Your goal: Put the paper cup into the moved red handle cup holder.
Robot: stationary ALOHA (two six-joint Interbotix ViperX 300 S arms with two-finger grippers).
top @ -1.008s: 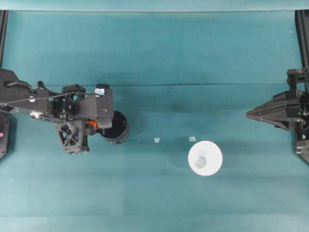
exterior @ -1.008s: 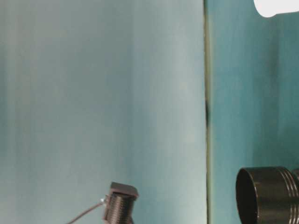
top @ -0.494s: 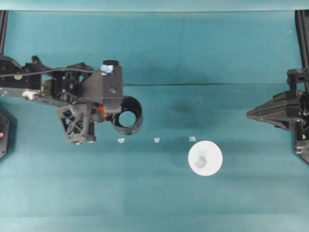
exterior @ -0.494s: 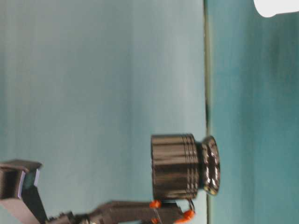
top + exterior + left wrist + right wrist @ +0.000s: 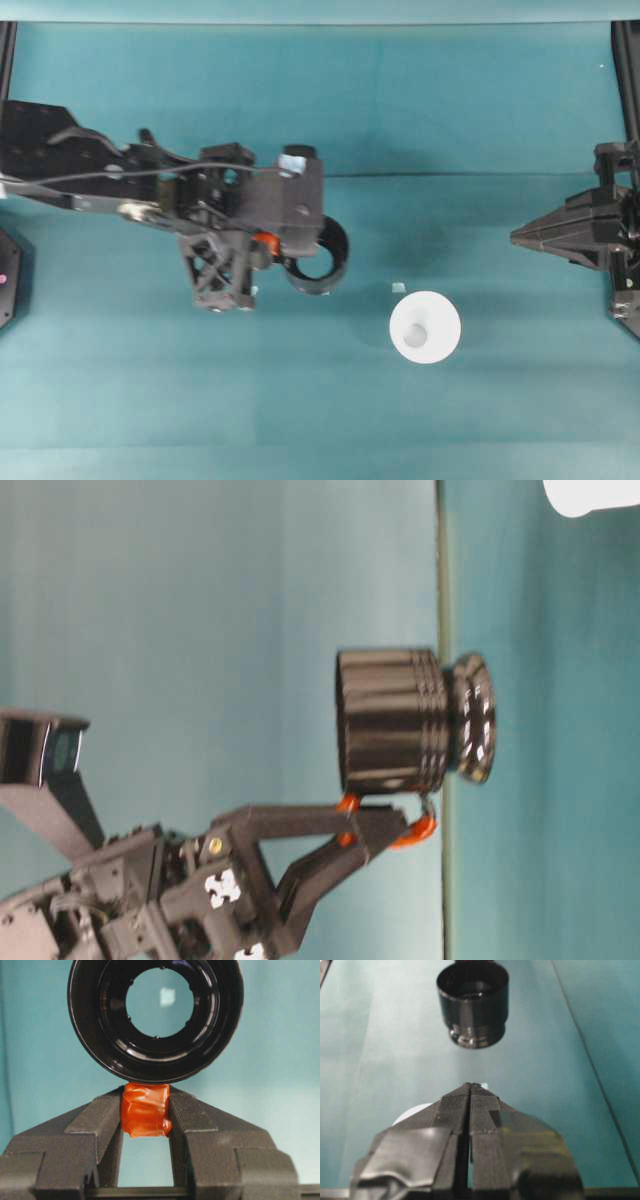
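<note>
The glossy black red handle cup holder (image 5: 318, 262) hangs upright in the air above the table, left of centre. My left gripper (image 5: 145, 1106) is shut on its orange-red handle tab (image 5: 264, 241), and the holder's open, see-through bottom (image 5: 159, 1002) faces the wrist camera. From table level the holder (image 5: 400, 720) is clearly off the table top. The white paper cup (image 5: 425, 326) stands upright on the table, to the right of the holder and nearer the front. At the far right my right gripper (image 5: 516, 237) rests shut and empty, with its tips (image 5: 470, 1091) pointing toward the holder (image 5: 473, 1002).
The table is covered in a teal cloth (image 5: 320, 100). A small pale marker (image 5: 398, 288) lies just above the paper cup. Black frame posts (image 5: 628, 60) stand at the left and right edges.
The left arm has lifted the holder off the table and carried it rightward, closer to the paper cup. The paper cup and right gripper have not moved.
</note>
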